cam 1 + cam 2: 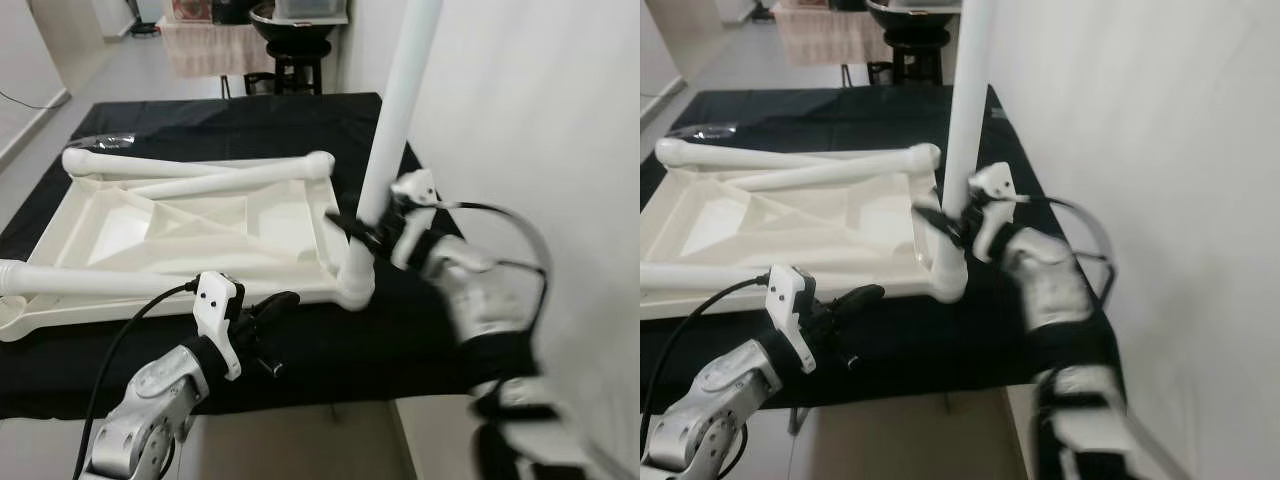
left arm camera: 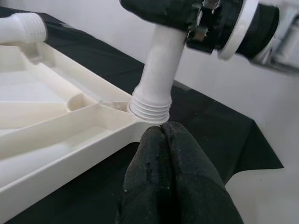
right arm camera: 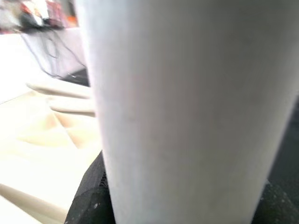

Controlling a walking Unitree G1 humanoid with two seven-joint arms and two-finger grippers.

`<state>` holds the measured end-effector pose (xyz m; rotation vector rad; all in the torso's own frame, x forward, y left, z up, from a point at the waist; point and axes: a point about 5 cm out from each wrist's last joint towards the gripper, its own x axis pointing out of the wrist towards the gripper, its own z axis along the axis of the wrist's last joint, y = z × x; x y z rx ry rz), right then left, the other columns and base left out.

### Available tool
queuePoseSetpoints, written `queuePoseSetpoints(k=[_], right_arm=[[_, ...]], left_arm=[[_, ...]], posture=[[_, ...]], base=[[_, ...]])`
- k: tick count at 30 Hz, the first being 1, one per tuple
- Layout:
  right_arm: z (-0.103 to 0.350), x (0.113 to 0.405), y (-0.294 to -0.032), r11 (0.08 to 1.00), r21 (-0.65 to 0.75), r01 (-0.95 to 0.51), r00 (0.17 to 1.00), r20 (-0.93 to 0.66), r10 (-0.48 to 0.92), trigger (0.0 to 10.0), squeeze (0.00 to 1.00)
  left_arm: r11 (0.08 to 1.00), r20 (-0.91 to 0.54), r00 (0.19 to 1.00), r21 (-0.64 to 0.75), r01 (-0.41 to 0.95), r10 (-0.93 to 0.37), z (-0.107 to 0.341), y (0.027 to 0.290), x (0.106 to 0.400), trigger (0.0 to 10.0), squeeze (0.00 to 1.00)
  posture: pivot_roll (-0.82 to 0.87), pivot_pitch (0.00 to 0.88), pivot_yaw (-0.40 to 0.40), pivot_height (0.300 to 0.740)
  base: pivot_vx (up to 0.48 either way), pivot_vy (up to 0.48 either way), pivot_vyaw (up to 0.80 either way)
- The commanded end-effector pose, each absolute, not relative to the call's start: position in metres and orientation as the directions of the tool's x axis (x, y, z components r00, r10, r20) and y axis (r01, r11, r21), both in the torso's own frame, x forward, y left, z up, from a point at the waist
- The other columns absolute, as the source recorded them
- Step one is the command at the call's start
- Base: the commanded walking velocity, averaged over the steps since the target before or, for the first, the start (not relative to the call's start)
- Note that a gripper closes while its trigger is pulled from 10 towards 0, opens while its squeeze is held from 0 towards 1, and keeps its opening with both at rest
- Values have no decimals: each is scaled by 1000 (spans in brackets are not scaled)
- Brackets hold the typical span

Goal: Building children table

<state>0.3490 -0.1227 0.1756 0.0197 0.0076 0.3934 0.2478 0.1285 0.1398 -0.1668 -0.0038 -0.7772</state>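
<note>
Black cloth (image 1: 300, 120) over big table. White table top (image 1: 190, 235) upside down on cloth, ribs up. Two loose legs (image 1: 200, 175) lying across far side, one more leg (image 1: 90, 280) along near edge. Standing leg (image 1: 395, 130) upright in near right corner socket (image 1: 356, 285). Right gripper (image 1: 362, 232) clamped around standing leg, low down. Left gripper (image 1: 268, 312) squeezed shut on nothing, above cloth, just beside same corner. White wall (image 1: 540, 150) at right.

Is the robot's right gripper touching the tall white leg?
Touching. The left eye view shows the right gripper clamped around the upright table leg.
</note>
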Motion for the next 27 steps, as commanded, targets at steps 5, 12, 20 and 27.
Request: queuePoseSetpoints(k=[5,12,20,27], right_arm=[[136,321,-123,952,22,-306,933,-192,304,0,0],[144,338,-126,928,52,-368,910,-184,371,10000,1000],[169,346,-128,702,61,-710,701,-34,712,10000,0],[182,354,-135,563,61,-824,565,16,825,10000,0]], left_arm=[[704,41,717,-155,693,-696,136,132,246,10000,0],[699,18,705,-113,706,-709,135,127,244,10000,0],[675,-1,677,-88,733,-736,135,125,244,10000,0],[664,-1,666,-86,743,-746,136,122,245,10000,0]], posture=[[-11,59,-15,740],[14,49,-40,740],[6,45,-26,740],[2,54,-38,740]], base=[[0,0,0],[0,0,0],[0,0,0],[0,0,0]])
